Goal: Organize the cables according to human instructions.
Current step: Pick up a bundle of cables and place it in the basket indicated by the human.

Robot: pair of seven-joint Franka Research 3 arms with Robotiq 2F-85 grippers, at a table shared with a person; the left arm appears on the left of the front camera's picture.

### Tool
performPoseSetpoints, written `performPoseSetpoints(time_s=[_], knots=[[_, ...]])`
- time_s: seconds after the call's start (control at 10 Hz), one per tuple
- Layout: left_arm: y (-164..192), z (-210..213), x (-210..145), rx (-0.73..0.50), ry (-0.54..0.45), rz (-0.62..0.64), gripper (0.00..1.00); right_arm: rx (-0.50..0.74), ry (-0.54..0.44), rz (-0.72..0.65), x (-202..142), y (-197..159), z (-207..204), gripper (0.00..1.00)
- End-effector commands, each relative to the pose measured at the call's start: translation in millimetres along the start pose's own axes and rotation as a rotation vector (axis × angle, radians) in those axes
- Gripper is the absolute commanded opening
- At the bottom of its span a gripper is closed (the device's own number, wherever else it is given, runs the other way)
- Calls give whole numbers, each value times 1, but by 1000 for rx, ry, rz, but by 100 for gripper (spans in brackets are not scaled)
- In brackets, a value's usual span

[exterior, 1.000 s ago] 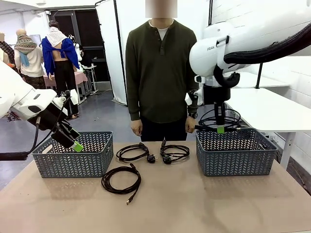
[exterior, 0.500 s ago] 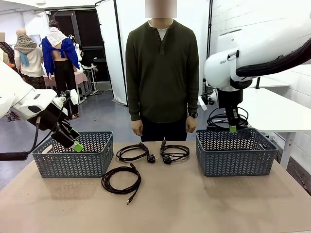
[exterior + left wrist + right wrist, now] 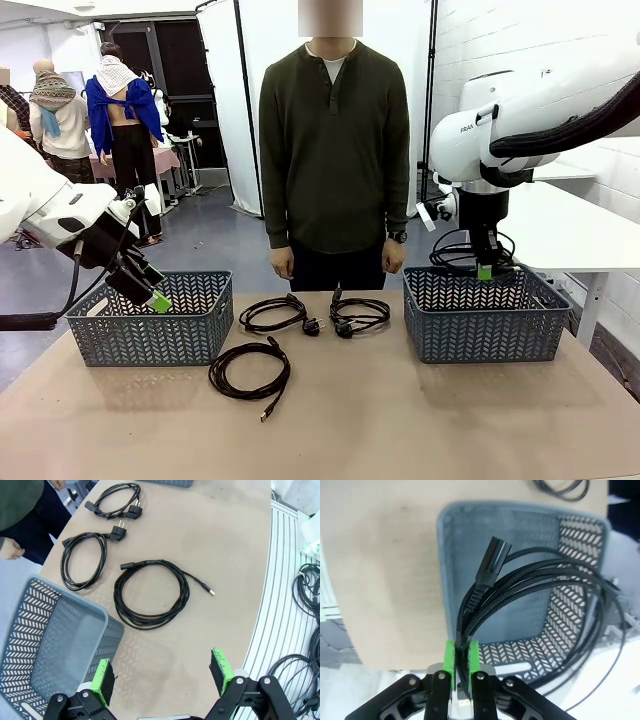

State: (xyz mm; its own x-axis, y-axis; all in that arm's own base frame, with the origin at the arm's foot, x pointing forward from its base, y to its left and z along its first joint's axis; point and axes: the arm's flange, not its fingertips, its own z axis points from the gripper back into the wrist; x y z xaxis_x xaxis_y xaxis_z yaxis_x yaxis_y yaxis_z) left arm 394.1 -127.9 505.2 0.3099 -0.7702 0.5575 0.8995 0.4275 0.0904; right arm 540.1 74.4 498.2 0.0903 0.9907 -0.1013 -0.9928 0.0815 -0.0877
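Cable point(image 3: 492, 560) inside right hand point(image 3: 462, 652), above basket point(image 3: 443, 570)

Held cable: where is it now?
Front view, robot's right: the held cable hangs from the shut right gripper, just above the right basket.

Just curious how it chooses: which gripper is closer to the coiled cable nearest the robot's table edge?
Left. The left gripper hangs open by the left basket, beside the coiled cable; the right gripper holds another cable above the right basket, farther off.
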Motion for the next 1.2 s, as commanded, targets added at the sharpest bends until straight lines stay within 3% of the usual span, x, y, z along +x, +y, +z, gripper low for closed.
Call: performPoseSetpoints(time_s=[0.0,0.5,1.1], knots=[[5,0,-2,-16,-17,-12,100,-12,12,2,0,1,1,0],[5,0,-2,-16,-17,-12,100,-1,3,2,1,0,0,0],[5,0,-2,-16,-17,-12,100,26,-51,48,-1,-26,-19,0]])
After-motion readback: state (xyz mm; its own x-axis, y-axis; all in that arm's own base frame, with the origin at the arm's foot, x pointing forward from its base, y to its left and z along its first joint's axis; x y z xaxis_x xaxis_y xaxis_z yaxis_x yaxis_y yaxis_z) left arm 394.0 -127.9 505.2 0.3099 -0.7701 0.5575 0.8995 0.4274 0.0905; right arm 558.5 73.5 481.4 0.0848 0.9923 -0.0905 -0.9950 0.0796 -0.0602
